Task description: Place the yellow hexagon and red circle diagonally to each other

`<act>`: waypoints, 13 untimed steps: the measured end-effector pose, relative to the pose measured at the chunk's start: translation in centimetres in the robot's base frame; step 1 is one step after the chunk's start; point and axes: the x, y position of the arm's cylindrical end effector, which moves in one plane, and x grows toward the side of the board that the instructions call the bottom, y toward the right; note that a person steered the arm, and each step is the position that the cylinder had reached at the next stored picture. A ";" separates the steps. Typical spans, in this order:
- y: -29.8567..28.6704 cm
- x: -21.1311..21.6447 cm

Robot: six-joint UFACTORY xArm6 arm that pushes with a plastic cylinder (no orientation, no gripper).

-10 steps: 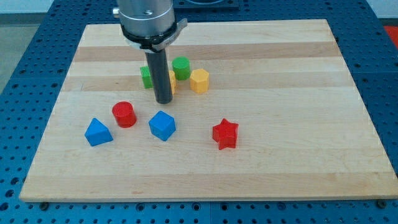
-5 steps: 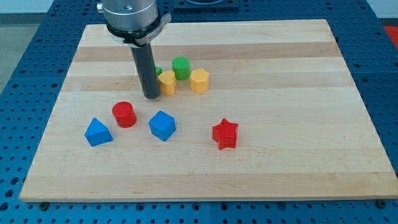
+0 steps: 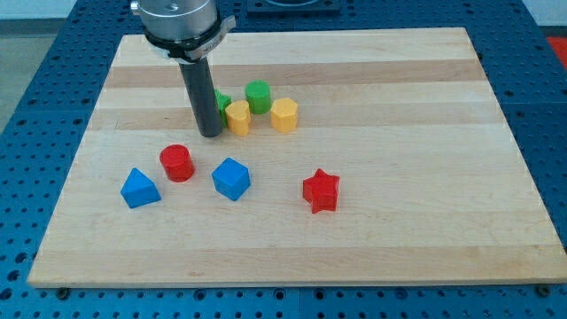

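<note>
You see my tip (image 3: 210, 134) on the desk (image 3: 425, 221), left of centre in the upper half of the frame. There is no gripper on this arm, only the rod. The tip stands just left of a yellow block (image 3: 237, 117), shape unclear, and hides most of a green block (image 3: 222, 102) behind the rod. A green cylinder (image 3: 258, 96) and the yellow hexagon (image 3: 283, 114) sit to the right of those. The red circle (image 3: 176, 162) lies below-left of the tip, apart from it. A blue triangle (image 3: 140, 188), a blue cube (image 3: 231, 178) and a red star (image 3: 321, 190) occupy the lower half.
</note>
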 end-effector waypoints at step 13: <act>-10.8 -1.5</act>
